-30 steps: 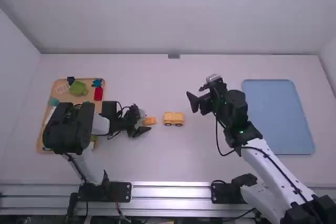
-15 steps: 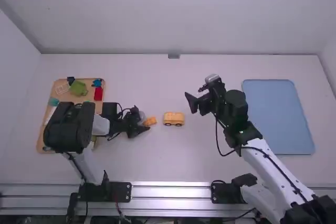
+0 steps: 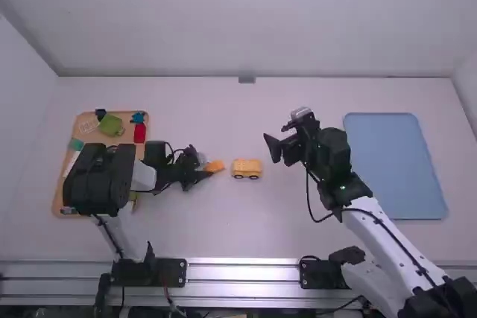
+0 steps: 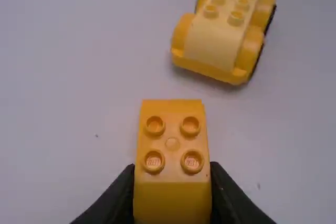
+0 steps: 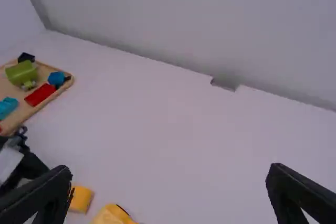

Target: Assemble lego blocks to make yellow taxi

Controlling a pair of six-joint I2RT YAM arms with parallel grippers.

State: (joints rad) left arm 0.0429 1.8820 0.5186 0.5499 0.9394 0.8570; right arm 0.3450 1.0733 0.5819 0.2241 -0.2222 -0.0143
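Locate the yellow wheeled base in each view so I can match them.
High view: mid-table, the wheeled base just right of the orange block.
Left wrist view: a little past the orange block, studs showing.
Right wrist view: near the orange block, cut off by the picture's edge.
Shared landmark: that orange block, between the left gripper's fingers.

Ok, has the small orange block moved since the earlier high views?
Yes, slightly: the block went up the picture and a touch right, judged against the unmoved wheeled base.

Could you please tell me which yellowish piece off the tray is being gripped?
The four-stud block, held by the left end effector; the longer wheeled base stands apart on the table.
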